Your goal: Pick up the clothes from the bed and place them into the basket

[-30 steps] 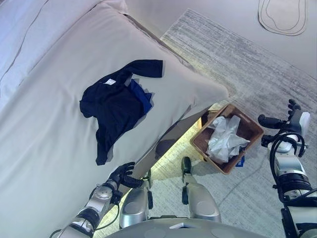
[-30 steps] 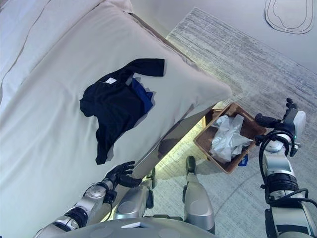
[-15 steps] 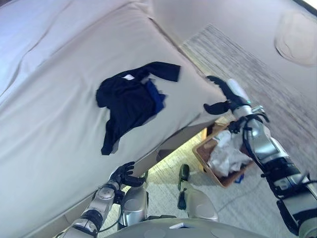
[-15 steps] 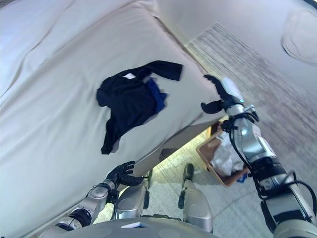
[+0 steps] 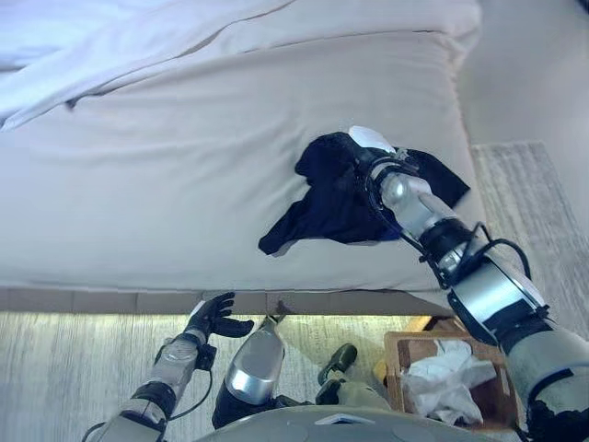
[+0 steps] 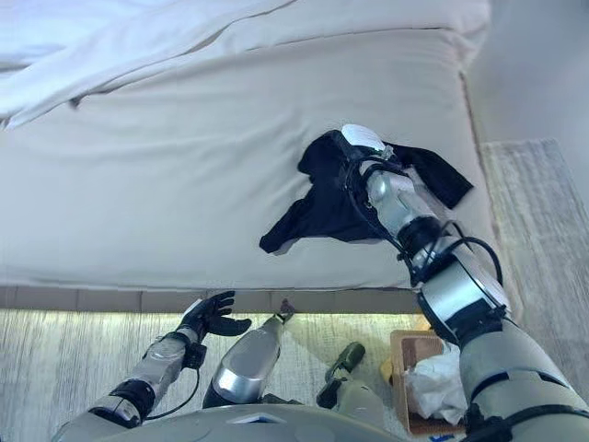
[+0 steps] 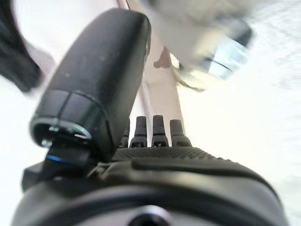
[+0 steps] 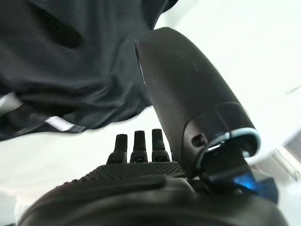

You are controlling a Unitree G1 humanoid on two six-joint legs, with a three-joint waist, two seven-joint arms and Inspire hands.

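Note:
A dark navy garment (image 5: 327, 207) lies crumpled on the beige bed (image 5: 166, 175), near its right front corner. My right hand (image 5: 362, 158) is over the garment's far part, its fingers straight and its white back cover up. In the right wrist view the dark cloth (image 8: 70, 66) fills the space just past the fingers (image 8: 140, 141), and nothing is gripped. The wooden basket (image 5: 398, 348) stands on the floor below the bed's corner and holds a white cloth (image 5: 446, 385). My left hand (image 5: 213, 318) hangs open and idle low by the bed's front edge.
A white duvet (image 5: 138, 37) is bunched along the bed's far side. A grey rug (image 5: 534, 203) covers the floor to the right of the bed. Lit pale flooring (image 5: 74, 359) runs under the bed's front edge.
The camera has swung to face the bed. My right arm has moved from above the basket across to the garment. The left hand has stayed by the bed edge.

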